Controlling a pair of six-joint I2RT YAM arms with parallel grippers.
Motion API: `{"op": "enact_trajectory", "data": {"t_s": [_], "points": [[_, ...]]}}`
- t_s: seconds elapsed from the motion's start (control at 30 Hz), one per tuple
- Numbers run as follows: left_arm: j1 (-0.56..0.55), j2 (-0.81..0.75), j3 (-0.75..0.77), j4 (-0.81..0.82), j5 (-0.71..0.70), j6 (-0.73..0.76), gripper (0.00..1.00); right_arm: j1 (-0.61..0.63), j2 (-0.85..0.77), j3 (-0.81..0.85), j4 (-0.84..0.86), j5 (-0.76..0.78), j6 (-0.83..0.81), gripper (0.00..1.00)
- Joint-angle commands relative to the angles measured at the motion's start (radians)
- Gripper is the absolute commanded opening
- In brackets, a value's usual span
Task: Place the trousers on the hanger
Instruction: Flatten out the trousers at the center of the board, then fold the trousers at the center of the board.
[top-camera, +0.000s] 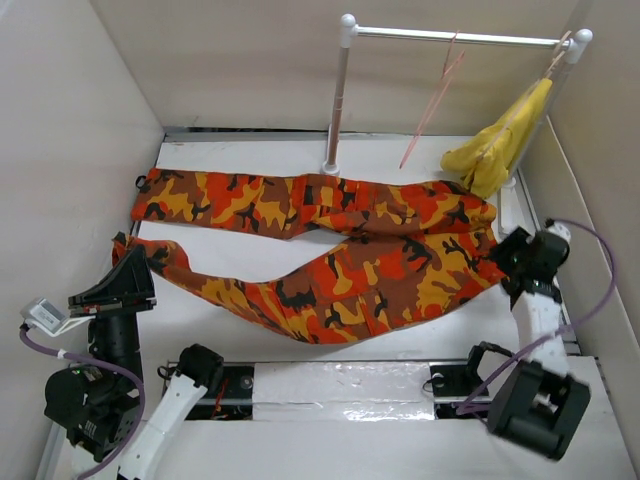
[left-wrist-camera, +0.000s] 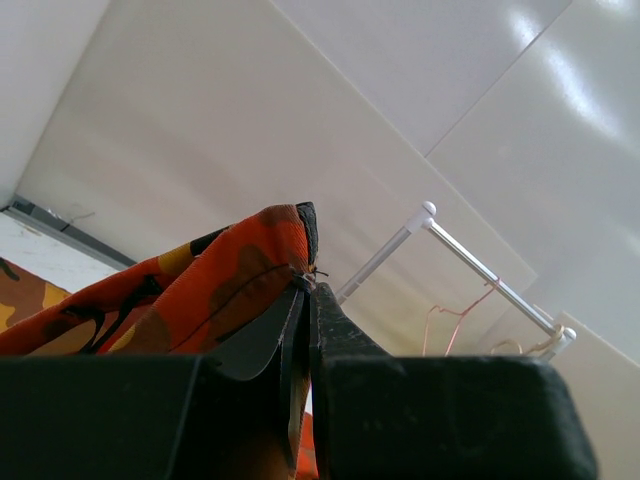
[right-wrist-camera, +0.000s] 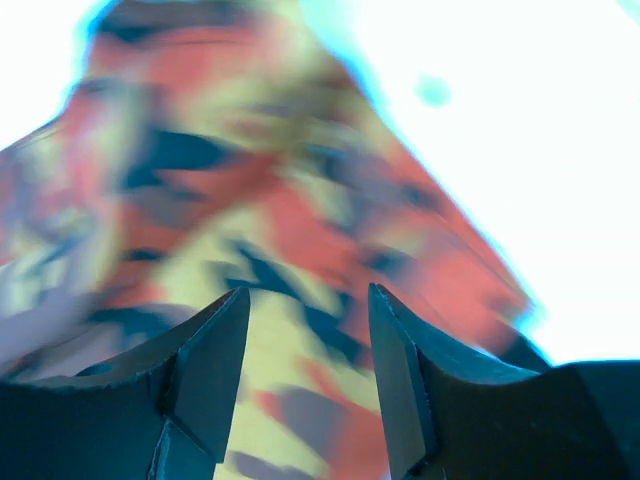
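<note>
Pinching one leg end of the long orange, red, yellow and black camouflage fabric trousers (top-camera: 350, 270) in the black left gripper (left-wrist-camera: 305, 290), jaws pressed together, holding it raised, likely for control while draping. Hovering spread at the waist end with the black right gripper (right-wrist-camera: 308, 300), gripping nothing. Leaving the remaining cloth lying across the white table (top-camera: 210, 330), well apart from the thin salmon-pink wire hanger (top-camera: 432, 100) hanging on the white rail stand (top-camera: 450, 37).

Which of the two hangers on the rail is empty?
The pink wire hanger, hanging bare; the paler hanger at the rail's end carries the yellow cloth.
</note>
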Motion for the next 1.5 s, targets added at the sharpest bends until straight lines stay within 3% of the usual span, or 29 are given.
{"op": "enact_trajectory", "data": {"t_s": [0.0,0.07,0.1,0.13,0.47,0.53,0.77,0.83,1.0,1.07,1.27,1.47], "points": [[-0.002,-0.119,-0.004,0.087,-0.005,0.011,0.00,-0.103,-0.186,-0.137,-0.098,0.089,0.057,0.56],[-0.002,-0.122,-0.004,0.087,-0.009,0.011,0.00,-0.158,-0.273,-0.185,-0.103,0.087,0.086,0.62],[-0.011,-0.122,-0.005,0.088,-0.011,0.013,0.00,-0.158,-0.318,-0.199,-0.108,0.067,0.092,0.73],[-0.012,-0.125,-0.005,0.088,-0.014,0.011,0.00,-0.167,-0.320,-0.211,-0.109,0.063,0.117,0.99],[-0.032,-0.143,-0.005,0.082,-0.040,0.019,0.00,-0.167,0.022,-0.231,0.035,-0.029,0.111,1.00],[-0.032,-0.142,-0.005,0.082,-0.037,0.018,0.00,-0.167,0.036,-0.247,0.081,-0.035,0.123,0.96],[-0.032,-0.140,-0.005,0.081,-0.038,0.016,0.00,-0.167,0.079,-0.230,0.092,-0.028,0.140,0.41],[-0.032,-0.140,-0.005,0.081,-0.040,0.016,0.00,-0.167,0.101,-0.225,0.121,-0.034,0.145,0.39],[-0.032,-0.137,-0.007,0.081,-0.046,0.021,0.00,-0.167,0.088,-0.227,0.121,-0.039,0.145,0.02],[-0.032,-0.134,-0.008,0.081,-0.052,0.021,0.00,-0.158,0.021,-0.224,0.106,-0.011,0.149,0.00],[-0.032,-0.128,0.001,0.072,-0.094,0.010,0.00,-0.148,-0.296,-0.103,-0.176,0.199,0.154,0.00],[-0.032,-0.094,0.027,0.064,-0.155,0.004,0.00,-0.148,-0.505,0.086,-0.457,0.351,0.154,0.00]]}}
